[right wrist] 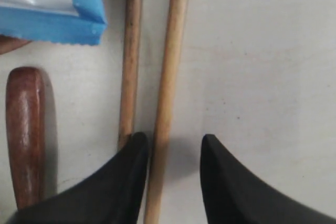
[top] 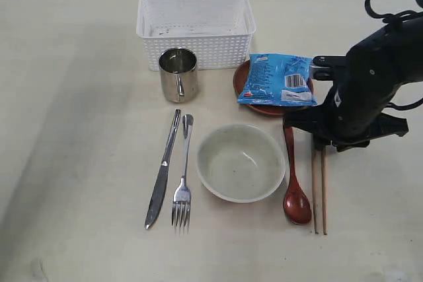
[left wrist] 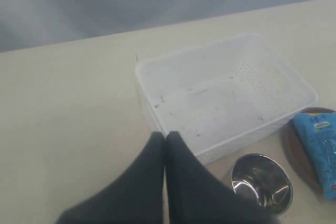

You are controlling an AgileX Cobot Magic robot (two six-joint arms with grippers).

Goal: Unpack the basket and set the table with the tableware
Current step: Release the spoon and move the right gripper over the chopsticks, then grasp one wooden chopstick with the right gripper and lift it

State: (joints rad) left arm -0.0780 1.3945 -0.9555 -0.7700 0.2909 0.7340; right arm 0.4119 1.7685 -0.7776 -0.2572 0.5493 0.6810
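right gripper point(right wrist: 173, 140) half-open, gripping nothing: one chopstick point(right wrist: 176, 51) between its fingers point(right wrist: 121, 182), second chopstick point(right wrist: 131, 51) just outside; move the right-hand one to the right, away from the other.

A blue snack bag point(top: 276, 79) lies right of centre, toward the far side, barcode panel facing up.

cannot see most of the small plate point(top: 264, 109), buried under the snack bag point(top: 277, 80) at one o'clock of the bowl point(top: 240, 162). lose the chopsticks' point(top: 319, 193) far ends behind the right arm point(top: 370, 84). blurred throughout in the left wrist view, with plate and bag cut by the edge.
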